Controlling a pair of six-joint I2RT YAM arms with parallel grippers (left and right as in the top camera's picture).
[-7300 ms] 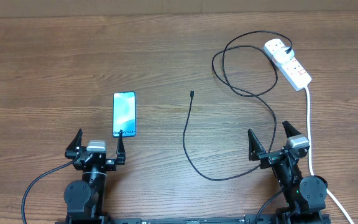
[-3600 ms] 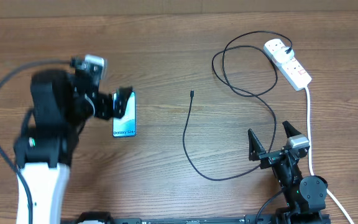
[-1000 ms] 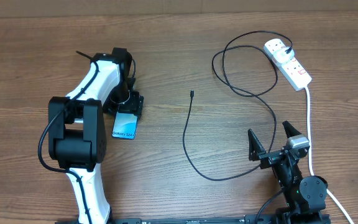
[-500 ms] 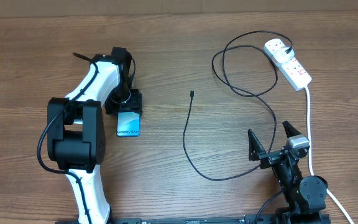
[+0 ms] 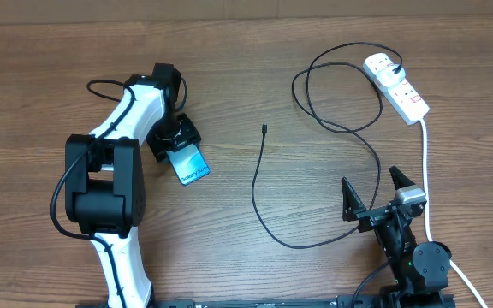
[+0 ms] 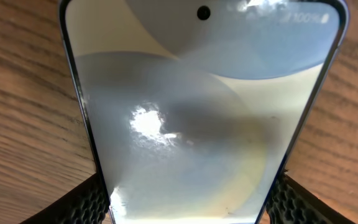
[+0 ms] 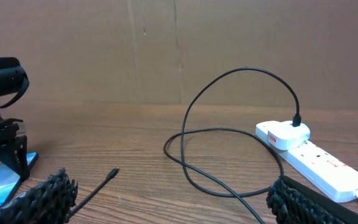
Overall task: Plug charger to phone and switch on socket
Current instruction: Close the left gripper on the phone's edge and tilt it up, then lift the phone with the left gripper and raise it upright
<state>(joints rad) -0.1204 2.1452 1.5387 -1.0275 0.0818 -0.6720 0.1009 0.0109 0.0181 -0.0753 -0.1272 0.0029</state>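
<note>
The phone (image 5: 193, 167) lies on the wooden table, tilted with its near end to the right. My left gripper (image 5: 176, 139) is shut on its long sides, near the middle. In the left wrist view the phone's screen (image 6: 197, 118) fills the frame between both fingers (image 6: 194, 208). The charger (image 5: 256, 181) is a thin black cable with its connector tip (image 5: 264, 129) lying free mid-table; the tip also shows in the right wrist view (image 7: 112, 172). The cable loops back to the plug in the socket (image 5: 398, 84), which also shows in the right wrist view (image 7: 319, 160). My right gripper (image 5: 375, 202) is open and empty at the near right.
The socket's thick white lead (image 5: 426, 184) runs down the right side past my right arm. A cardboard wall (image 7: 229, 50) stands behind the table. The black cable makes loops (image 5: 341, 94) left of the socket.
My left arm came from its rest place to the phone and closed on it. In the last second it turned the phone, swinging the near end to the right. The right arm has not moved.
</note>
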